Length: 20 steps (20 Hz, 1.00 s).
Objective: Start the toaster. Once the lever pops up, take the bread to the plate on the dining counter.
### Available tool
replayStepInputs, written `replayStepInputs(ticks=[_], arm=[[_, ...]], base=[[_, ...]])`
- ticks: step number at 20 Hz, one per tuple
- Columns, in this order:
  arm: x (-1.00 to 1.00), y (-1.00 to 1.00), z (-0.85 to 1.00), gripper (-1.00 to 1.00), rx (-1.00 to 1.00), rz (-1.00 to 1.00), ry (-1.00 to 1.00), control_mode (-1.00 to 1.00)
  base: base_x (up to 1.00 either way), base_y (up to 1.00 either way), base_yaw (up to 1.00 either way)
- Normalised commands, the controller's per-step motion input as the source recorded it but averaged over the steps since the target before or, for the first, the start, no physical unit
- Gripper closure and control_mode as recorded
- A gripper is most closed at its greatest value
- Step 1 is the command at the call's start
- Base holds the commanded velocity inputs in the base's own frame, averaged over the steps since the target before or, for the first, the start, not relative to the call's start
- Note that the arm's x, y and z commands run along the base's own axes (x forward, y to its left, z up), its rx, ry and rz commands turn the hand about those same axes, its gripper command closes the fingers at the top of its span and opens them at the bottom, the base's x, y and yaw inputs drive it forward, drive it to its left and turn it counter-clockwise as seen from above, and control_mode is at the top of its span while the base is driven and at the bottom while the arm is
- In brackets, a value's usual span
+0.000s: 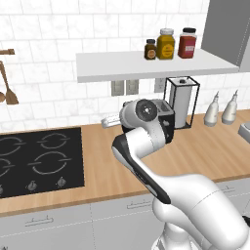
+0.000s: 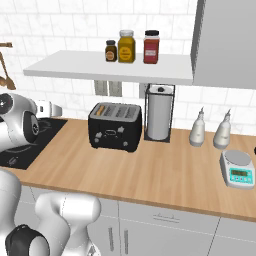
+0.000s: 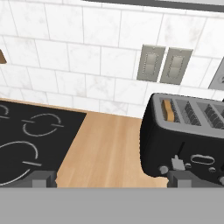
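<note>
Black toaster (image 3: 186, 142) on wood bench (image 3: 107, 148), bread (image 3: 167, 110) in its leftmost slot. Black cooktop (image 3: 30, 140) left of toaster. Two wall outlets (image 3: 165, 64) above toaster. End effector (image 3: 109, 179) fingertips wide apart.

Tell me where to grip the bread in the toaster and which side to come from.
Grip the bread by its top edge, coming straight down from above. It stands upright in the toaster's leftmost slot with just that edge showing, so the slot walls block every other side. The gripper's two fingers should straddle its broad faces. It may sit higher once the lever pops.
</note>
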Motion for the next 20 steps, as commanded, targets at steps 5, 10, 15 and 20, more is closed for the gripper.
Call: replayStepInputs(ticks=[5, 10, 15, 20], arm=[[0.00, 0.00, 0.00, -1.00, 0.00, 0.00, 0.00, -1.00], [0.00, 0.00, 0.00, -1.00, 0.00, 0.00, 0.00, -1.00], [0.00, 0.00, 0.00, -1.00, 0.00, 0.00, 0.00, -1.00], [0.00, 0.00, 0.00, -1.00, 0.00, 0.00, 0.00, -1.00]], base=[[0.00, 0.00, 0.00], [0.00, 0.00, 0.00], [0.00, 0.00, 0.00], [0.00, 0.00, 0.00]])
